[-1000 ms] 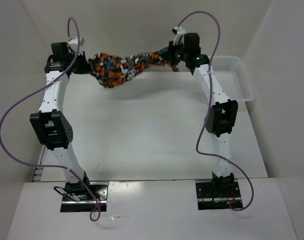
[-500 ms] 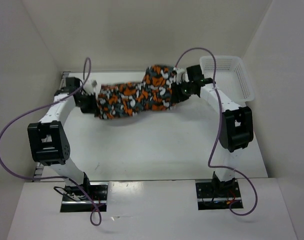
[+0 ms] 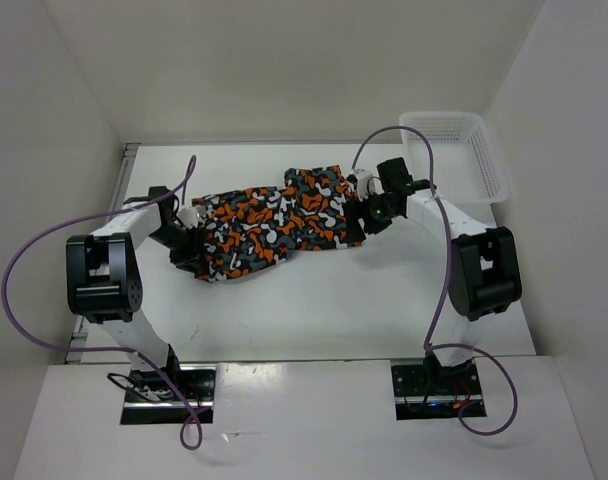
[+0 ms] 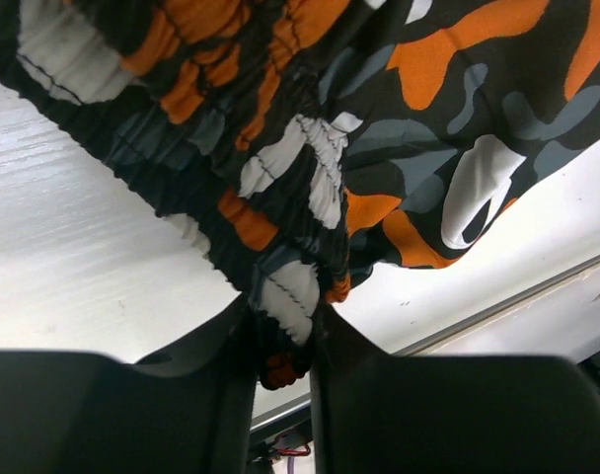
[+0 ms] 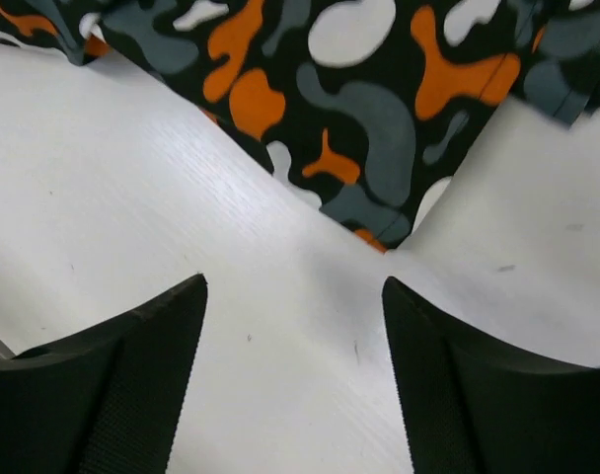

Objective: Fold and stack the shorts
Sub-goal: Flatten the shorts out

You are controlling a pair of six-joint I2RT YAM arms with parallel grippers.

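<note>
The shorts (image 3: 269,220), in an orange, black, grey and white camouflage print, lie spread across the back half of the table, running left to right. My left gripper (image 3: 191,243) is at their left end. In the left wrist view its jaws (image 4: 285,326) stand narrow, pinching a bunch of the gathered waistband (image 4: 290,296), while the rest of the shorts (image 4: 379,118) spread out beyond. My right gripper (image 3: 359,222) is at their right end. In the right wrist view it (image 5: 295,286) stands open over bare table, just short of the fabric's edge (image 5: 359,109).
A white mesh basket (image 3: 454,150) stands at the back right corner, close behind the right arm. The white table (image 3: 314,300) is walled at the back and on both sides. Purple cables loop off both arms.
Both arms came down and toward me, bringing the shorts from hanging in the air at the back onto the table. The right gripper opened and let go of its end.
</note>
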